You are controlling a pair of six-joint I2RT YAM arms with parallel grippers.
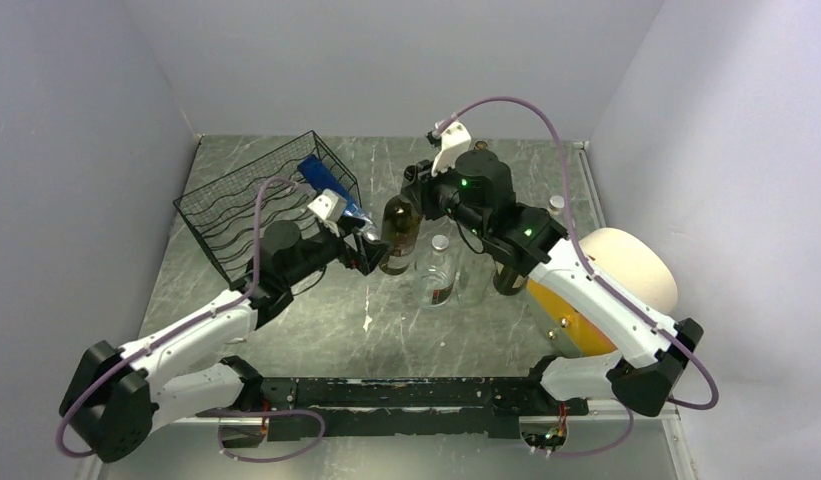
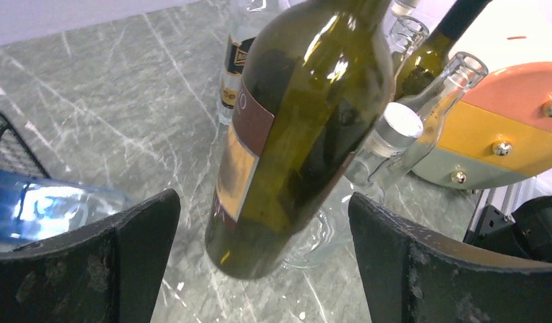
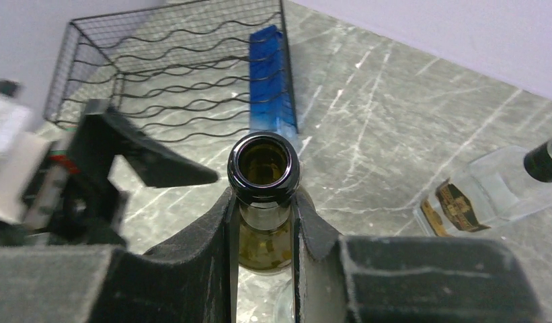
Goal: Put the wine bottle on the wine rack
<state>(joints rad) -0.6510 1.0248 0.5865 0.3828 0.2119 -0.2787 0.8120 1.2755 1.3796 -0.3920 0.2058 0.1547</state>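
My right gripper (image 3: 263,212) is shut on the neck of the dark green wine bottle (image 3: 263,161), just below its open mouth. From above, the wine bottle (image 1: 398,235) hangs tilted under the right gripper (image 1: 418,192), mid-table. The left gripper (image 2: 263,197) is open, its fingers just short of the wine bottle's (image 2: 300,134) lower body, touching neither side; the base looks just off the table. The black wire wine rack (image 1: 256,205) stands at the back left, behind the left gripper (image 1: 371,255). A blue bottle (image 1: 331,185) lies in the wine rack (image 3: 159,74).
Clear glass bottles (image 1: 436,270) and another dark bottle (image 1: 506,275) stand just right of the held one. A labelled clear bottle (image 3: 485,195) shows at the right edge of the right wrist view. A yellow and white rounded object (image 1: 611,285) sits at the right. Walls enclose the table.
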